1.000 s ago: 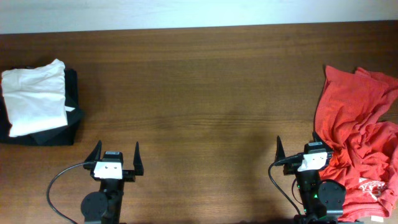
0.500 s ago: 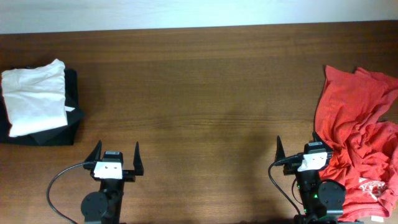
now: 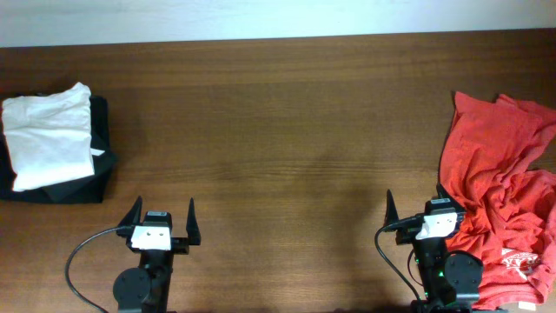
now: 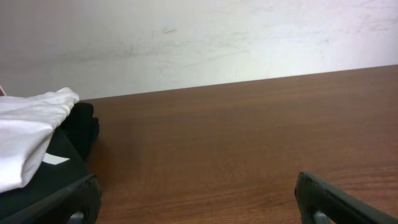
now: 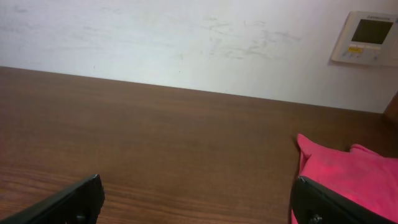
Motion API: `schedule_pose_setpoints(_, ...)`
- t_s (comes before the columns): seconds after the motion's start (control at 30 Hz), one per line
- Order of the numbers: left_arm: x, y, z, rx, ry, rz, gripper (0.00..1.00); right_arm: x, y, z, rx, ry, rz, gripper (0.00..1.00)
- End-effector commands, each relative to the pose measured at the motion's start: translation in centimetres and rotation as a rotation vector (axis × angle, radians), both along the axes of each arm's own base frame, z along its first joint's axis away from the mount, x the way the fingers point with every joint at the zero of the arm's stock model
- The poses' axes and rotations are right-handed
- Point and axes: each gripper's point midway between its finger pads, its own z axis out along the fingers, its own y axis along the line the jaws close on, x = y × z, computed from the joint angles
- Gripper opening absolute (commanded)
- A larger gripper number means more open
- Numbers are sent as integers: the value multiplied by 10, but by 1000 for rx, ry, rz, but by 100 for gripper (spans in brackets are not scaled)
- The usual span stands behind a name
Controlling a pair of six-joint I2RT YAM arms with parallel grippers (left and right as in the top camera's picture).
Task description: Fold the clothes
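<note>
left hand [image 3: 164,211] and right hand [image 3: 415,207] gape apart; red t-shirt [image 3: 491,165] (crumpled) lies below the right, untouched.

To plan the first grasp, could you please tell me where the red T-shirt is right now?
Overhead, the red T-shirt lies crumpled at the table's right edge, beside the right arm, across the table from the folded white garment.

Dark reddish-brown wood grain, streaked left to right, across the tabletop [image 3: 278,130]; red-orange on the crumpled T-shirt [image 3: 499,165] at the right edge, with small white lettering [image 3: 519,258] toward its near end; plain white on the folded garment [image 3: 48,135] at far left, over a plain black garment [image 3: 61,191]; off-white wall [image 3: 261,17]; cream wall panel [image 5: 372,37] with a grey screen; matt black jaws.
</note>
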Motion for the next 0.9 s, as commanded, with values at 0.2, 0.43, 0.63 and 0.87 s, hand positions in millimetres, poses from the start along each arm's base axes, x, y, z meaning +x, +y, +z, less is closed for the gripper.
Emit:
schedule_pose_setpoints(0.2, 0, 1, -1, 17, -2, 5, 99, 0, 5, -1, 124, 10, 16, 99)
schedule_pose_setpoints(0.43, -1, -4, 12, 15, -4, -21, 99, -6, 3, 3, 150, 69, -1, 99)
schedule_pose_setpoints(0.63, 4, -4, 31, 9, 53, -21, 99, -12, -1, 14, 151, 159, -29, 99)
schedule_pose_setpoints(0.87, 27, -12, 46, -12, 224, -68, 99, -15, -9, 27, 231, 362, -112, 99)
